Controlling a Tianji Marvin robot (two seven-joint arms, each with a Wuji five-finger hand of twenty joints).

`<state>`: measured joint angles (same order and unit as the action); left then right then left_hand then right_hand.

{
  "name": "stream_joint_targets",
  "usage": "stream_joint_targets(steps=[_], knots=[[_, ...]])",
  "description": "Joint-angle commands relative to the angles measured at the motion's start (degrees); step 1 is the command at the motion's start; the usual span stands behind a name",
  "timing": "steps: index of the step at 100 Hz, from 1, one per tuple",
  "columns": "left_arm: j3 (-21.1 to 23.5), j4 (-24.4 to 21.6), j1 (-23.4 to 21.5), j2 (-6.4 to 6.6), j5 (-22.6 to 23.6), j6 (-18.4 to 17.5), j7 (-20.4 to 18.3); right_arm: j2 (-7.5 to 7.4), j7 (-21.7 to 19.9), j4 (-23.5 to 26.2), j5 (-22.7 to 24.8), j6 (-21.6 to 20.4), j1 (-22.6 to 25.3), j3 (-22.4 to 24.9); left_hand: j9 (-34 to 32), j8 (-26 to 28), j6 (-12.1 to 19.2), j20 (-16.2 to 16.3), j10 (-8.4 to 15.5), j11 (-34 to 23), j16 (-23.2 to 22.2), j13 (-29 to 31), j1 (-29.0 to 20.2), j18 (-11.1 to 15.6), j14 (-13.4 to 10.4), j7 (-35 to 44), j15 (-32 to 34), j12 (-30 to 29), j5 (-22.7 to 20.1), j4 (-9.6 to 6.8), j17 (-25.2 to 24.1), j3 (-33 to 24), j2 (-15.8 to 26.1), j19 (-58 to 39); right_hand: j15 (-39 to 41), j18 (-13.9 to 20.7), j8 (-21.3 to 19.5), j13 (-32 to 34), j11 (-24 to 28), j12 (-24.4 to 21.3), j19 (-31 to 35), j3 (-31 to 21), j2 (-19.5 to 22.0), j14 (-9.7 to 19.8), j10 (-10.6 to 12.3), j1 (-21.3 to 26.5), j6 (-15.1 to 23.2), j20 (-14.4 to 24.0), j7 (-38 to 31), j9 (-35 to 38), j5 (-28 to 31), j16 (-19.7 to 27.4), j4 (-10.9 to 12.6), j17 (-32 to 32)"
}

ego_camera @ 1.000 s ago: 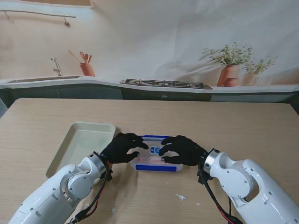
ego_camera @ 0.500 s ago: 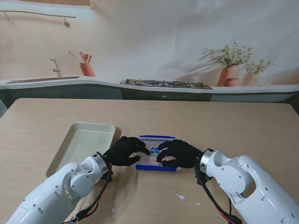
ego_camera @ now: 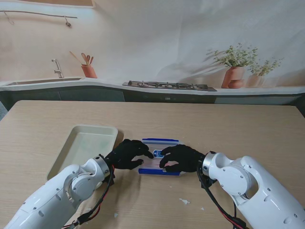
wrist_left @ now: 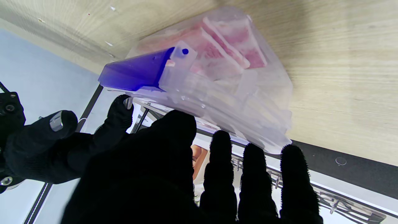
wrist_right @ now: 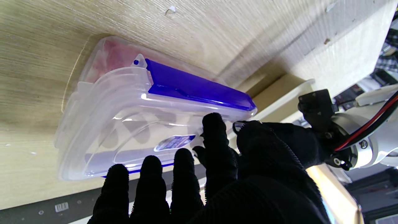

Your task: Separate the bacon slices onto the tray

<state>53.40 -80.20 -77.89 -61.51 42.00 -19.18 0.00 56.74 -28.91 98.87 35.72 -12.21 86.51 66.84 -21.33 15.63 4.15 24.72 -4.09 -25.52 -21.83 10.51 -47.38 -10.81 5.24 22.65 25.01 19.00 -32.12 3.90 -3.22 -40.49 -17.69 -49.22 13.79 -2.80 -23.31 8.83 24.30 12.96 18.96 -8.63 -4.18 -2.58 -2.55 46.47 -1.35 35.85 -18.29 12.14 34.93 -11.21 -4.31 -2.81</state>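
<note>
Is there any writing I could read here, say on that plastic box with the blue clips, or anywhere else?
Nothing can be read.
Blue-and-white sticker on the clear lid of the box: print too small and blurred.
Barcode tag on the dark strip past the table edge: too small to read.

Note for you, operator, on materials only:
- Table point(ego_camera: 228, 129): light wood grain, matt, looks smooth.
- Container point(wrist_right: 102, 118): clear plastic, glossy, with highlights; you see pink bacon point(wrist_left: 230, 46) through wall.
- Clips point(wrist_right: 196, 87) on container: blue plastic, half-transparent, shiny.
- Tray point(ego_camera: 71, 148): pale cream, matt, looks like plastic or enamel; cannot tell which.
- Left hand point(ego_camera: 127, 153) and right hand point(ego_camera: 180, 158): black knitted cloth gloves, fuzzy, matt.
- Forearm shells point(ego_camera: 248, 183): white plastic, smooth, slightly glossy; metal ring at wrist.
</note>
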Motion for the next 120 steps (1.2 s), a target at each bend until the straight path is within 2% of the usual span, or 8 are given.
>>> stream_joint_targets(steps=[1, 34, 63, 81, 106, 120], knots=[[-0.47, 0.60, -0.55, 0.15, 0.05, 0.35, -1.56, -0.01, -1.63, -0.35, 0.14, 0.49, 0.14, -0.49, 0.64, 0.05, 0.92, 0.56, 1.63, -0.29, 0.25, 1.49, -0.22, 1.89, 1.24, -0.09, 1.14, 0.73, 0.28, 0.51, -0.31, -1.02, -0.58, -1.89, -0.90, 2.23, -0.54, -1.84, -1.86, -0.50, -1.84, 1.26, 2.11, 2.22, 1.92, 2.59, -0.40, 0.09, -1.50, -1.72, 2.19, 0.57, 2.06, -1.41], [-0.68, 0.59, -0.49, 0.17, -0.24, 0.55, -1.91, -0.55, -4.59, -0.42, -3.26, 0.19, -0.95, -1.40, 0.76, 0.03, 1.04, 0.55, 1.70, -0.24, 0.29, 1.46, -0.05, 1.81, 1.32, -0.12, 1.12, 0.69, 0.52, 0.50, -0.29, -0.98, -0.54, -1.89, -2.91, 2.24, -0.34, -2.16, -2.10, -0.46, -2.06, 2.63, 1.31, 2.78, 2.40, 2.98, 2.03, 0.26, -4.12, -1.55, 3.38, 1.11, 1.38, -1.93], [-0.86, 0.82, -0.33, 0.13, -0.35, 0.58, -1.84, -0.84, -6.34, 0.21, -2.36, 1.78, -1.10, -1.67, 0.83, 0.01, 0.94, 0.55, 1.71, -0.21, 0.31, 1.44, 0.29, 1.79, 1.62, -0.18, 1.06, 0.67, 0.77, 0.51, -0.31, -0.97, -0.54, -1.88, -3.49, 2.20, 0.38, -2.27, -3.26, -0.93, -2.20, 3.69, 2.56, 2.84, 2.56, 2.31, -1.87, 0.35, -2.43, -1.77, 3.24, 0.96, 2.21, -2.04], [-1.07, 0.81, -0.24, 0.18, -0.57, 0.82, -2.29, -1.11, -7.74, 0.07, -3.18, 1.87, -1.79, -2.27, 0.87, 0.00, 0.88, 0.57, 1.67, -0.13, 0.31, 1.52, 0.33, 1.49, 1.57, -0.15, 0.99, 0.63, 0.60, 0.47, 0.00, -0.80, -0.38, -1.95, -5.24, 3.06, -0.92, -2.40, -5.65, -1.99, -2.81, 4.84, 1.86, 4.64, 2.96, 2.63, 1.06, -0.09, -4.21, -1.83, 5.99, 1.60, 1.94, -1.90], [-1.21, 0.41, -0.33, 0.33, -0.47, 1.57, -3.07, -1.39, -9.00, -0.09, -3.92, 1.73, -2.64, -3.20, 0.99, -0.13, 0.68, 0.40, 1.77, 0.02, 0.42, 1.26, 0.74, 1.29, 1.22, -0.42, 0.74, 0.54, 0.96, 0.42, -0.36, -0.64, -0.35, -1.54, -6.41, 2.78, -0.42, -2.49, -7.00, -2.44, -3.87, 6.67, 0.77, 4.90, 4.46, 3.17, 4.50, -1.08, -7.17, -1.67, 7.16, 1.87, 1.48, -1.66], [-1.26, 0.22, -0.37, 0.42, -0.51, 2.03, -3.64, -1.53, -9.57, 0.02, -3.93, 1.50, -2.95, -3.52, 1.05, -0.15, 0.66, 0.36, 1.63, 0.15, 0.50, 1.18, 0.81, 1.00, 1.14, -0.44, 0.59, 0.47, 0.88, 0.36, -0.24, -0.66, -0.27, -1.49, -6.92, 2.72, -0.06, -2.59, -7.34, -2.55, -4.35, 7.41, 0.34, 5.03, 5.13, 3.25, 5.11, -1.56, -8.84, -1.55, 8.34, 1.96, 1.42, -1.54]])
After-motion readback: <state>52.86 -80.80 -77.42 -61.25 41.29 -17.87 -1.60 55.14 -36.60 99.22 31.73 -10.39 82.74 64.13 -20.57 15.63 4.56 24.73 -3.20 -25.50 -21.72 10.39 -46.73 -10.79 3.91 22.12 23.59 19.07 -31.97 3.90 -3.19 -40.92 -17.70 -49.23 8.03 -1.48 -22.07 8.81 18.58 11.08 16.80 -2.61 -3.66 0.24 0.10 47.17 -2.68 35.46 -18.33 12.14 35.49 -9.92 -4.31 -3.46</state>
